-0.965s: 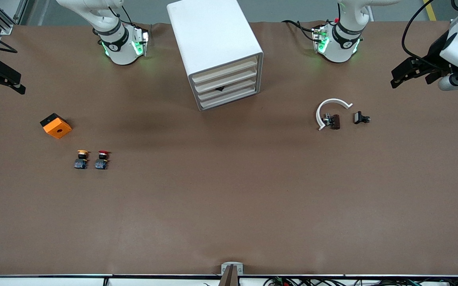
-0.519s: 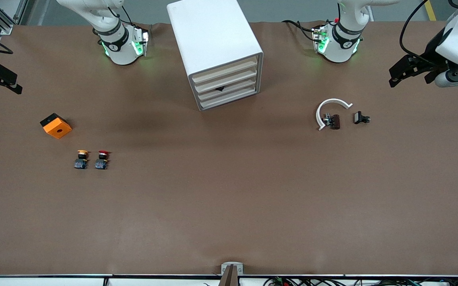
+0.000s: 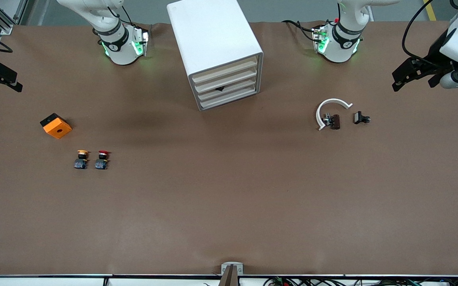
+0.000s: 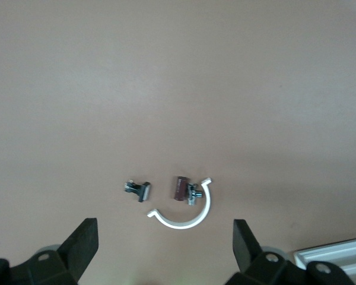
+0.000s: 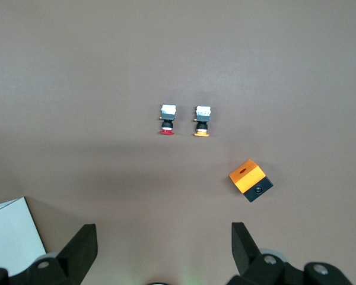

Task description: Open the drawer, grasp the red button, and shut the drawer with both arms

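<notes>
Two buttons (image 3: 92, 159) lie side by side, nearer the front camera than the cabinet (image 3: 216, 51).

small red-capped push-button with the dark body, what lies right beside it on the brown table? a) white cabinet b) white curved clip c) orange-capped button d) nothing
c: the red-capped button lies side by side with the orange-capped button, toward the right arm's end of the table.
</notes>
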Robot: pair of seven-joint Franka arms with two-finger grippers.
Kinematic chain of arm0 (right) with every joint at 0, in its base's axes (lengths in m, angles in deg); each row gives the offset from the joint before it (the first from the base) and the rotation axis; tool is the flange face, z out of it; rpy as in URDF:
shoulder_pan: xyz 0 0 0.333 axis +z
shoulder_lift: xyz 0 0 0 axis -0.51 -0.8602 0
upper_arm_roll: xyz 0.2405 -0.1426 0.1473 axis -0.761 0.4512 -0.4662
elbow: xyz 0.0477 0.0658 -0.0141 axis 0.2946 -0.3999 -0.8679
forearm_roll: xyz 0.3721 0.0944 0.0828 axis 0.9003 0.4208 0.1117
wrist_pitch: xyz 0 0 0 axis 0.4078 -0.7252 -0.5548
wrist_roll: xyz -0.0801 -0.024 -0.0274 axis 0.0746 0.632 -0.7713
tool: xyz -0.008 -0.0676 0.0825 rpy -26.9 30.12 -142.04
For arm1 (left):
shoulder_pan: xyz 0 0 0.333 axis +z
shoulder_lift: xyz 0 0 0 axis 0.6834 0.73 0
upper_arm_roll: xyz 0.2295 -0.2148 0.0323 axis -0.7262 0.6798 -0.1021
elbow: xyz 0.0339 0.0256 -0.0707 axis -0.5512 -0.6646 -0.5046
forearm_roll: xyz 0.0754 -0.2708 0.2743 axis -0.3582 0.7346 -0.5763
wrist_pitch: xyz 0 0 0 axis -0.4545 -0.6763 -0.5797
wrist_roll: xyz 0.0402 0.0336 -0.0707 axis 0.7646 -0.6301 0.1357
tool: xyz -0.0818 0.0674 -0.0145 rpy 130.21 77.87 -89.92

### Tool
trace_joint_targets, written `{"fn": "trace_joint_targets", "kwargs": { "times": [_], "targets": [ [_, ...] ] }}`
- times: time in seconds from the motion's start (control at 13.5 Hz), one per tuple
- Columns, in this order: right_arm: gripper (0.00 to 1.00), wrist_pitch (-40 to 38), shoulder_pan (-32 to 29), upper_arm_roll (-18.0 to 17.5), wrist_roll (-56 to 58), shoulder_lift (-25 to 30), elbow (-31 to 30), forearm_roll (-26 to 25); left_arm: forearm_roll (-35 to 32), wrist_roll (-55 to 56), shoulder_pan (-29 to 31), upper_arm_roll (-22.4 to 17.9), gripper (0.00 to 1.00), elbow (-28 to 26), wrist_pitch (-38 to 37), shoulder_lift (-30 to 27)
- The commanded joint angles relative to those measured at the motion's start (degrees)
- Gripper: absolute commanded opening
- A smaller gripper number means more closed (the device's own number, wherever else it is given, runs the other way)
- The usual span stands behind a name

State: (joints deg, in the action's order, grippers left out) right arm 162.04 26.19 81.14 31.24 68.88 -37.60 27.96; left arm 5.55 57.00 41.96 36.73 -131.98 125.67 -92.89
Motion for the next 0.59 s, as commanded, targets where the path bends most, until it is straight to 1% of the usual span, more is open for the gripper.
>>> {"fn": "trace_joint_targets", "kwargs": {
  "times": [0.0,0.07,0.22,0.52],
  "targets": [
    [1.00,0.68,-0.89,-0.37,0.44,1.77,-1.82,0.72,-1.40,-2.29,0.53,0.34,1.00,-0.48,0.81,-0.57],
    [1.00,0.76,-0.89,-0.37,0.70,1.77,-1.74,0.63,-1.31,-2.46,0.53,0.08,1.00,0.22,0.73,0.04],
    [1.00,1.29,-0.98,-0.37,3.24,1.86,-1.74,0.63,-1.31,-2.20,0.62,-0.01,1.00,3.81,-0.67,2.67],
    [1.00,1.20,-0.81,-0.72,2.64,1.94,-1.30,0.63,-0.87,-1.76,0.62,-0.01,1.00,4.36,-2.09,3.83]
  ]
}}
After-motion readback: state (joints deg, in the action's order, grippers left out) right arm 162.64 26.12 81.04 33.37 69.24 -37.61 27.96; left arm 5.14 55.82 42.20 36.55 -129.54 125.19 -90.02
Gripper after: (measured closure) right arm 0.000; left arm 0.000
